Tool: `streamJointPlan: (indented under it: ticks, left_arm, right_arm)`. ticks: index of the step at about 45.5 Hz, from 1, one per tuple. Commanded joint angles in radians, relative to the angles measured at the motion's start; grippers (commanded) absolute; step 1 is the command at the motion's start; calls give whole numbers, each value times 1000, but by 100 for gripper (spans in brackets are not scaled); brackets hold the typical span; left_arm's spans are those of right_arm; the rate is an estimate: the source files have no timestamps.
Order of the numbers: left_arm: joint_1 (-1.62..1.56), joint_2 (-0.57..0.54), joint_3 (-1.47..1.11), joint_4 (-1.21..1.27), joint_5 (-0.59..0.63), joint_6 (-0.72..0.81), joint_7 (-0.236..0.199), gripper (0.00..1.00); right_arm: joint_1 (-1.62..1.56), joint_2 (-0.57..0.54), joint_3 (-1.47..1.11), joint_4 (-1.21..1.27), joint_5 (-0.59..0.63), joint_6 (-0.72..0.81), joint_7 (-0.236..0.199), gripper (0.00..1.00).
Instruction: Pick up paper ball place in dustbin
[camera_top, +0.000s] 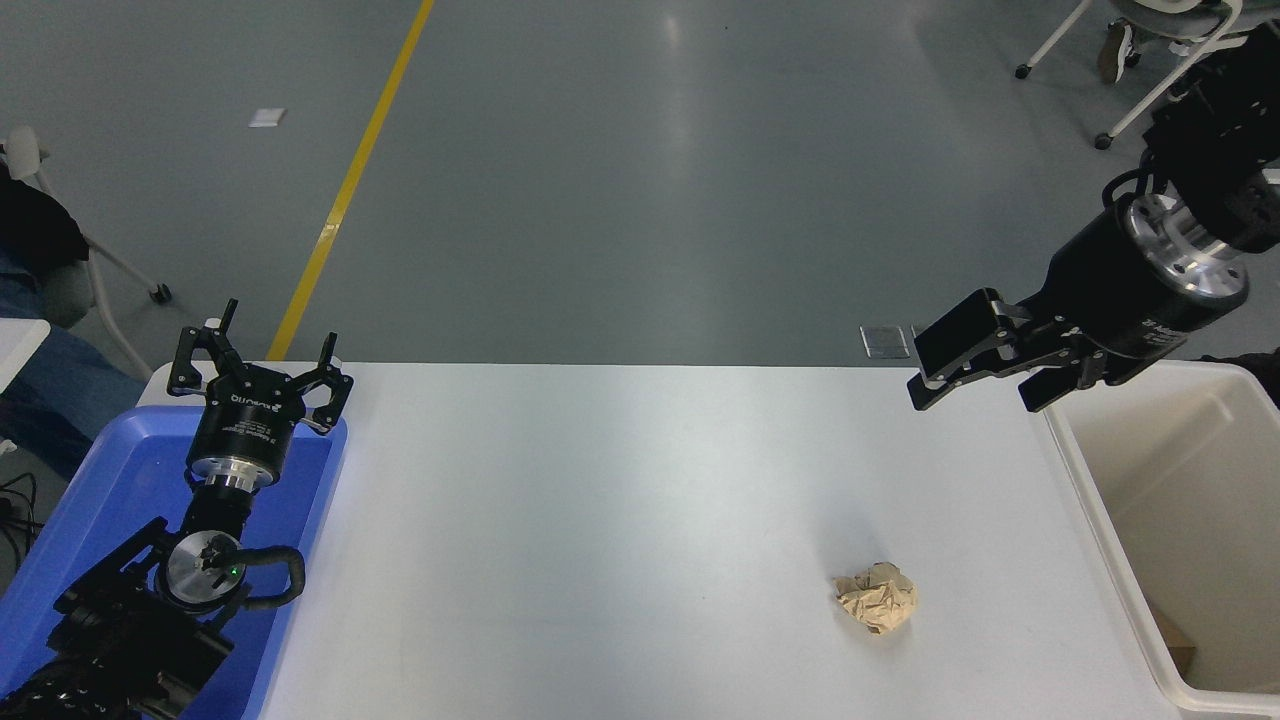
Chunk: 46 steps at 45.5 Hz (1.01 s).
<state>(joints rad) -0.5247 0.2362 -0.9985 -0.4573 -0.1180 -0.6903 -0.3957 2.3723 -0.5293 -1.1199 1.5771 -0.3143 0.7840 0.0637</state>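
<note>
- While I watch from the head view, the paper ball (876, 598) lies alone on the white table (620, 520), in the lower right of the frame.
- My right pincer (985, 385) hangs in the air at the right, well above and a little right of the ball in the picture, touching nothing; its fingers are spread and hold nothing.
- Its tips point toward the frame's left, over the table's far edge, just left of the dustbin (1100, 510).
- I see the dustbin cut off by the right and bottom edges; a brownish scrap shows at its bottom, too clipped to identify.
- My left pincer (262, 375) sits parked at the lower left over the blue tray (90, 500), fingers apart and empty.
- The right arm's upper part runs off the right edge.
</note>
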Motion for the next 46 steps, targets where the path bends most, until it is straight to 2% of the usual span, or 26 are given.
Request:
streamJointPlan:
  ticks: [1,10,27,34,46]
  left_arm:
    - [2,-1,-9,-1,0,-1,0,100]
    - [0,0,0,0,0,0,-2,100]
    - [0,0,0,0,0,0,-2,100]
    - [0,0,0,-1,0,0,-2,100]
    - [0,0,0,0,0,0,0,100]
  right_arm:
    - [-89,29,37,-21,-6,1,-15,100]
    - [-228,104,78,-84,-5,1,-15,100]
    - [-659,325,218,-385,11,-157,-15,100]
    - [-817,350,229,-494,-12,-187,-12,100]
    - [-1002,302,233,-601,-282,-288,-12,100]
